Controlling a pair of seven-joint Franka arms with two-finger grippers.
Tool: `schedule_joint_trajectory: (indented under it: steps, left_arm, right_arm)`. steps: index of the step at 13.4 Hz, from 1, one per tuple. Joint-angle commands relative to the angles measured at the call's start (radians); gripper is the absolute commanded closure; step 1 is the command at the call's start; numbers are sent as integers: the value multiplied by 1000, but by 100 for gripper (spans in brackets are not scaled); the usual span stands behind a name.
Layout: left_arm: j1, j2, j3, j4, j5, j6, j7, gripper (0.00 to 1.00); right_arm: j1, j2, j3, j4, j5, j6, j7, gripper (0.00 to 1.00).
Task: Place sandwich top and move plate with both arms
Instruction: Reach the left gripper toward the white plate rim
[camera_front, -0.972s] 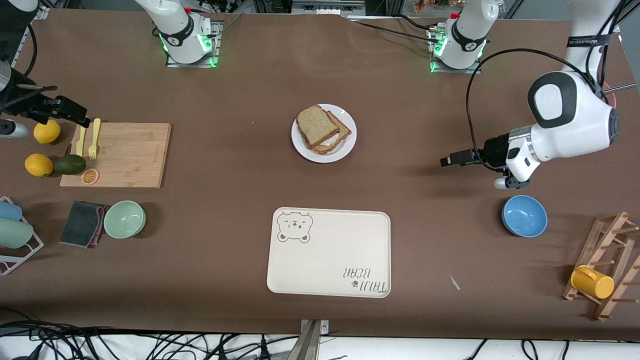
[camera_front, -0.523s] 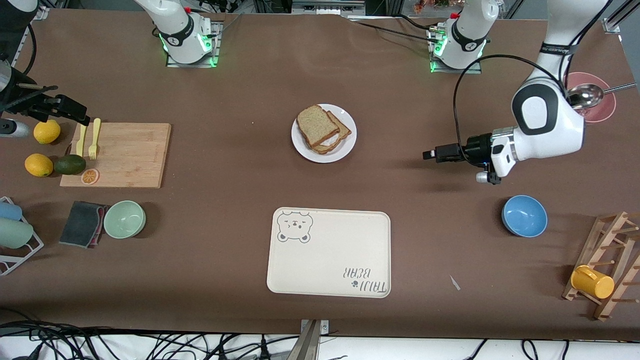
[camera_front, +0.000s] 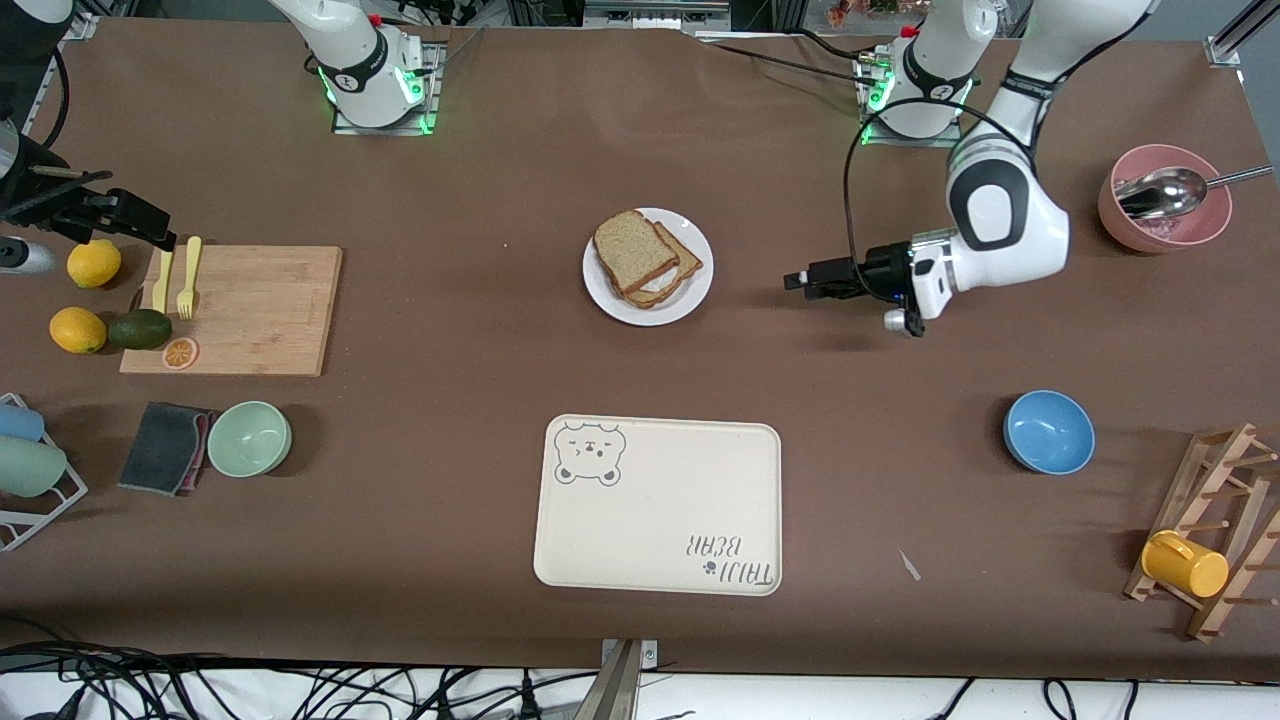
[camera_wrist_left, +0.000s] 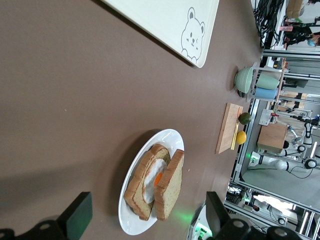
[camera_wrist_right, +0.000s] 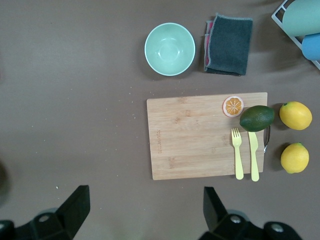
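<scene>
- i see the white plate (camera_front: 648, 267) mid-table, nearer the bases than the cream tray (camera_front: 658, 505), which reads "taiji bear" beside a bear face.
- the sandwich top (camera_front: 634, 250) lies on the plate, overlapping the bread slice with the fried egg (camera_wrist_left: 150, 180); my left wrist view shows it leaning against that slice.
- my left gripper (camera_front: 797, 281) hangs over bare table beside the plate, toward the left arm's end, fingers (camera_wrist_left: 76, 216) spread apart, holding nothing.
- my right gripper (camera_front: 160, 240) waits over the edge of the bamboo cutting board (camera_front: 245, 310), above the yellow fork (camera_front: 186, 277), fingers (camera_wrist_right: 75, 206) apart and empty.
</scene>
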Motion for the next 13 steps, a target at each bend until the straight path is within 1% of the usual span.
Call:
schedule_joint_trajectory:
  steps: [1, 3, 5, 7, 8, 9, 10, 13]
  left_arm:
    - [0, -25, -65, -78, -161, 72, 137, 0]
    - [0, 4, -131, -97, -290, 122, 232, 0]
    - [0, 63, -188, -97, -397, 174, 324, 0]
    - [-2, 126, -234, -95, -543, 218, 467, 0]
    - [-2, 144, -250, -91, -600, 229, 524, 0]
    - [-5, 159, -253, -87, -625, 232, 545, 0]
    - [-12, 170, -253, -83, -630, 232, 546, 0]
    - [-78, 187, -253, -43, -724, 277, 547, 0]
  right_arm:
    - [-5, 0, 3, 13, -6, -17, 9, 0]
    - [-7, 0, 3, 13, -6, -17, 9, 0]
    - [-7, 0, 3, 13, -6, -19, 9, 0]
    - [-7, 0, 3, 13, -6, -19, 9, 0]
    - [-7, 0, 3, 12, -4, -19, 9, 0]
    - [-7, 0, 1, 13, -4, -19, 9, 0]
    - [-7, 0, 3, 13, -4, -19, 9, 0]
    - [-7, 0, 1, 13, -4, -19, 9, 0]
